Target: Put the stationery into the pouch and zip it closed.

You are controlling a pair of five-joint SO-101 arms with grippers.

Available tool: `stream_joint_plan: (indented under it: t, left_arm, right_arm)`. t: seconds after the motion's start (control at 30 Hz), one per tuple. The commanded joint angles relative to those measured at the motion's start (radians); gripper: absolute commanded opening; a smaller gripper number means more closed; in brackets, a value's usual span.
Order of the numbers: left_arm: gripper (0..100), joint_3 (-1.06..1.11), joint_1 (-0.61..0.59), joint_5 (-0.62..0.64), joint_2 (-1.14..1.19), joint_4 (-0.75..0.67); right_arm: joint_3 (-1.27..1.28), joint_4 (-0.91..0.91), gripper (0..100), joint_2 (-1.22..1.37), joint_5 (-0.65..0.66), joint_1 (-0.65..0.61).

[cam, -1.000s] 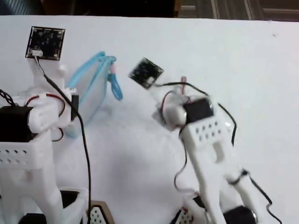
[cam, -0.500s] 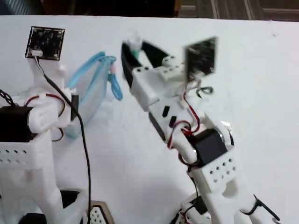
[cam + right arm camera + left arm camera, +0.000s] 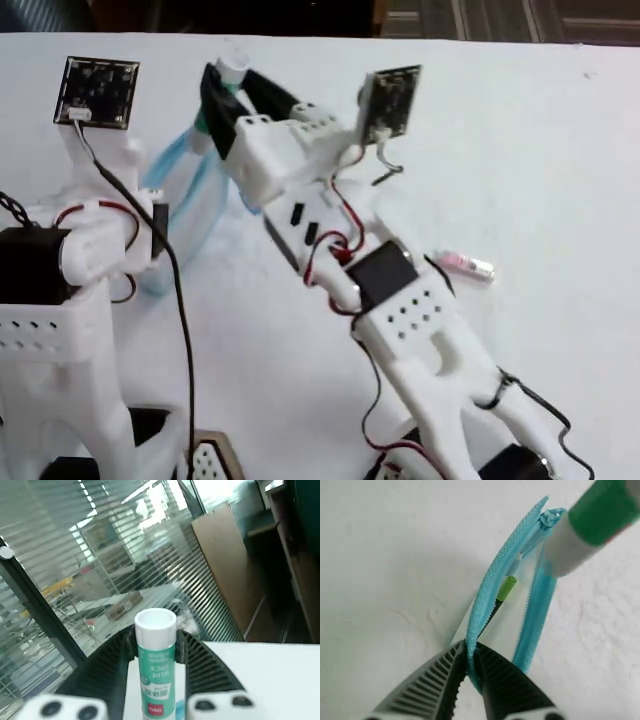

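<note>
A clear pouch [image 3: 190, 195] with a light blue zipper lies on the white table, its mouth unzipped. My left gripper [image 3: 472, 667] is shut on one zipper edge of the pouch [image 3: 487, 605], and a green-capped pen [image 3: 506, 588] lies inside. My right gripper [image 3: 228, 85] is shut on a white and green glue stick [image 3: 156, 655] and holds it above the far end of the pouch. The glue stick [image 3: 585, 525] hangs over the far end of the open mouth in the left wrist view. A small pink and white item [image 3: 465, 264] lies on the table to the right.
The left arm's body [image 3: 70, 250] stands at the left of the table beside the pouch. The right arm [image 3: 400, 310] stretches diagonally across the middle. Bare white table [image 3: 520, 130] lies at the back right.
The right arm swung up and leftward from the table's middle, carrying the glue stick over to the pouch. The small pink and white item is now uncovered. The left arm stayed still.
</note>
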Motion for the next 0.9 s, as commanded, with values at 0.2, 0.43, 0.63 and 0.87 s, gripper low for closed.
stream_joint_plan:
  t: [0.2, 0.43, 0.63, 0.87]
  left_arm:
    - [2, -0.002, 0.004, 0.009, 0.001, 0.003]
    - [2, -0.002, 0.001, 0.009, 0.001, 0.003]
    - [2, -0.002, 0.004, 0.009, 0.001, 0.003]
    - [2, -0.003, 0.002, 0.009, 0.001, 0.003]
  right_arm:
    - [-0.009, 0.077, 1.7, 0.073, -0.014, -0.070]
    - [-0.009, 0.193, 2.2, 0.116, -0.011, -0.117]
    - [-0.011, 0.325, 29.6, 0.067, 0.064, -0.168]
    - [-0.017, 0.328, 39.0, -0.048, 0.120, -0.171]
